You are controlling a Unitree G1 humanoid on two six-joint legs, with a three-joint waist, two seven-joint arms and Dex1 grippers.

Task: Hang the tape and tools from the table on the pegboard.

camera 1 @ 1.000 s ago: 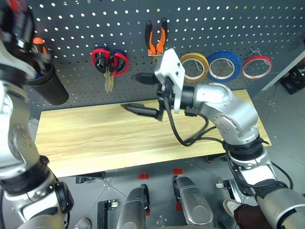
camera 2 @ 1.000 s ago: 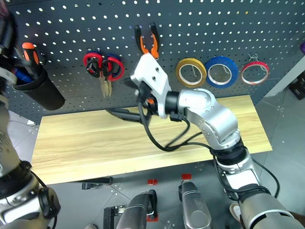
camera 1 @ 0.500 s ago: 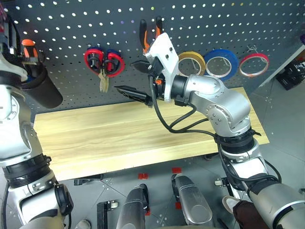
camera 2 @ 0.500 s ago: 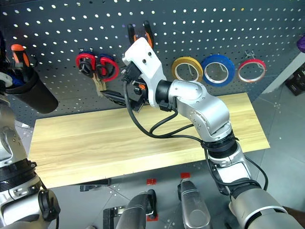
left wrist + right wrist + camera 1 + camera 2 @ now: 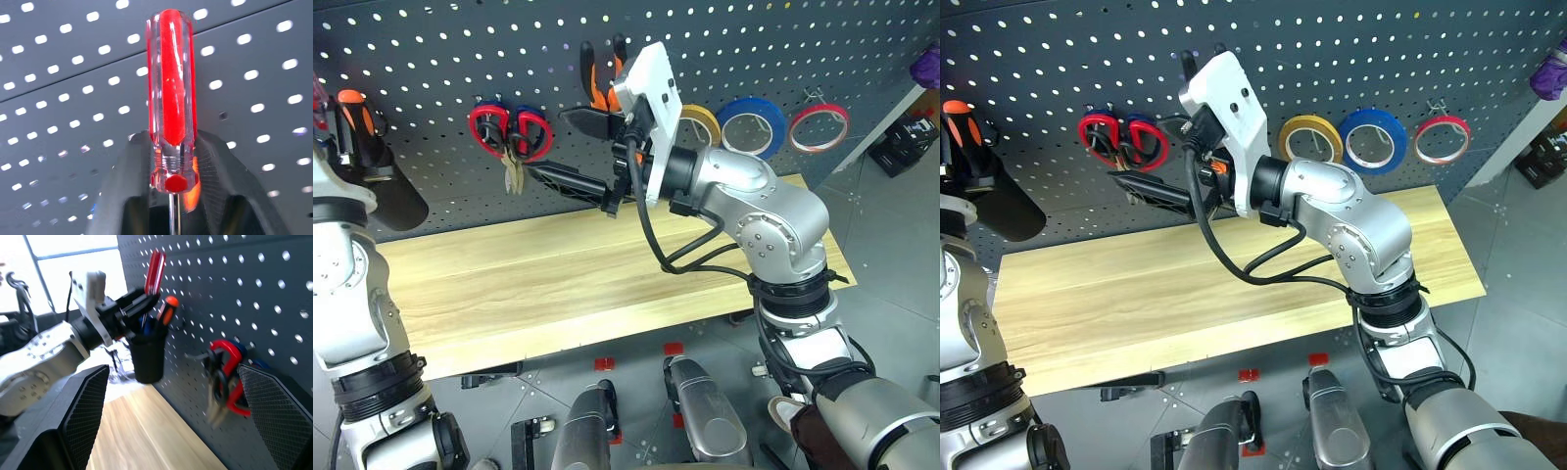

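Observation:
My left gripper [image 5: 145, 297] is shut on the red-handled screwdriver [image 5: 171, 88], holding it upright over a black cup [image 5: 148, 357] on the pegboard [image 5: 460, 49]. My right gripper [image 5: 578, 149] stands open in front of the pegboard, between the hanging scissors [image 5: 509, 137] and the orange-handled pliers [image 5: 600, 78], which it partly hides. The blue tape [image 5: 754, 125] hangs on a hook further right. The wooden table [image 5: 558, 284] lies below.
An orange-and-black screwdriver [image 5: 960, 122] stands in the black cup [image 5: 1009, 201]. A yellow roll [image 5: 1310, 137] and a thin red roll [image 5: 819, 125] hang on either side of the blue tape. A dark crate [image 5: 906, 147] sits at the far right.
The camera has turned, shifting the scene leftward. My left hand has come down with the screwdriver toward the black cup. My right gripper has risen a little, still open.

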